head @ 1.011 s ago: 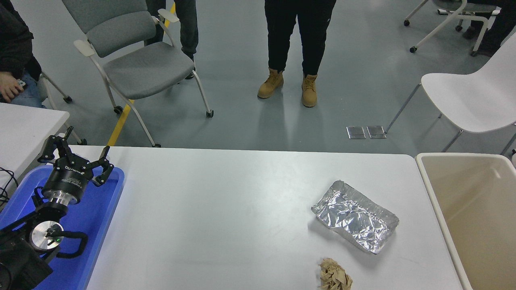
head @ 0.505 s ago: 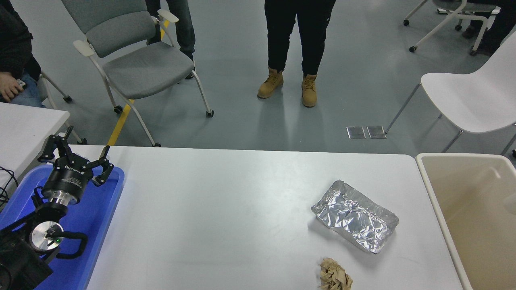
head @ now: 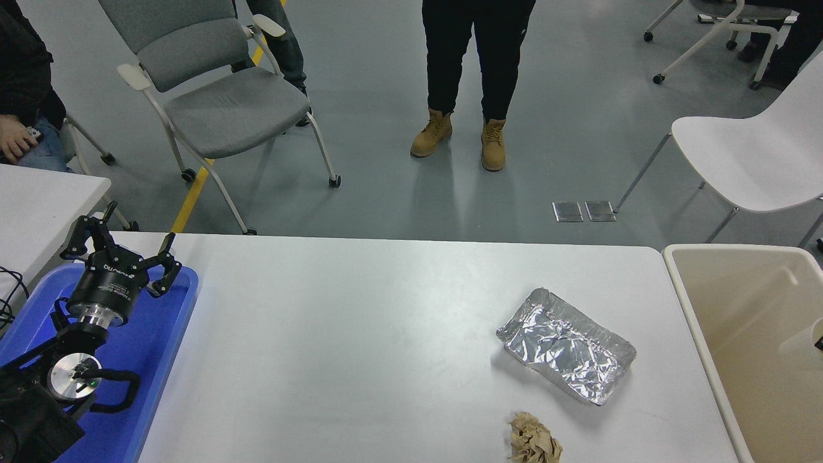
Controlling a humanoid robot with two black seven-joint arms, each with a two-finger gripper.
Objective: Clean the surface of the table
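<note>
Head view over the white counter (head: 360,334), whose surface is the thing to be cleaned; it fills the lower middle of the view, between a blue tray (head: 168,360) at its left end and a beige bin (head: 697,334) standing just beside its right end. Two pieces of litter lie on the right part of the counter: a crumpled foil tray (head: 566,345), its long axis running diagonally from far-left to near-right, and, nearer the camera and apart from it, a wad of brown paper (head: 533,440) at the near edge. The left pincer (head: 122,247) hangs over the far end of the blue tray at the lower left, its fingers spread and holding nothing; both pieces of litter lie well apart from it, far to its right. Of the right arm only a small dark sliver shows at the right edge above the bin, so whether its pincer is spread or pressed together cannot be told. Judged from this layout, the right arm is much the nearer to the litter, and the bin lies just to the right of the foil tray. A person in tan boots (head: 460,138) stands beyond the far side.
</note>
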